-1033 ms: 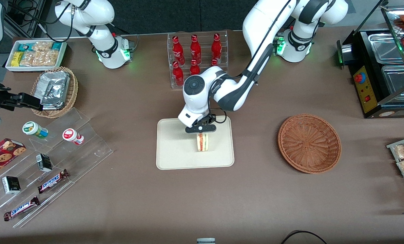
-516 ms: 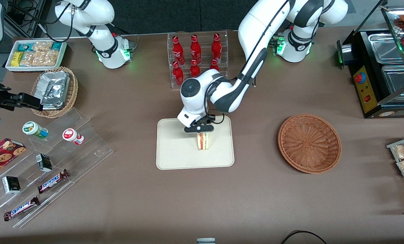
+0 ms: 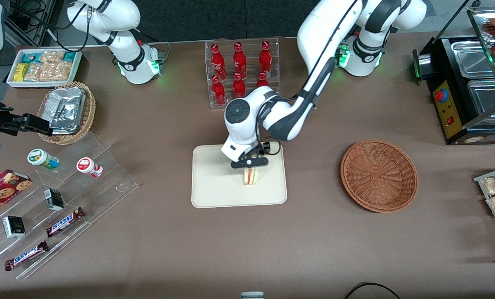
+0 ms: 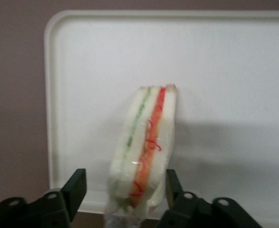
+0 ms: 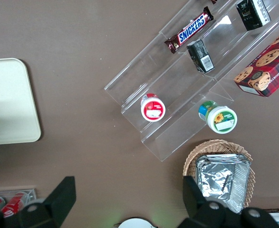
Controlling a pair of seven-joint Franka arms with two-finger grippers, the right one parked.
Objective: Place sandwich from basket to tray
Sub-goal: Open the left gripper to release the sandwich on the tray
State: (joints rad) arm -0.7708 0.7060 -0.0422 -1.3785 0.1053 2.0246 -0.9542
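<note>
While one empty basket (image 3: pixel 379 175) sits apart, the gripper's (image 3: pixel 249 162) two fingers (image 4: pixel 77 186) straddle one sandwich (image 3: pixel 250 176) on one tray (image 3: pixel 214 187).

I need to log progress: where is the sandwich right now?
In the front view the sandwich stands on edge on the tray, between the gripper's fingers, far from the basket.

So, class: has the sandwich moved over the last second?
Yes. The sandwich, between the gripper's open fingers, sits slightly nearer the tray's basket-side rim.
</note>
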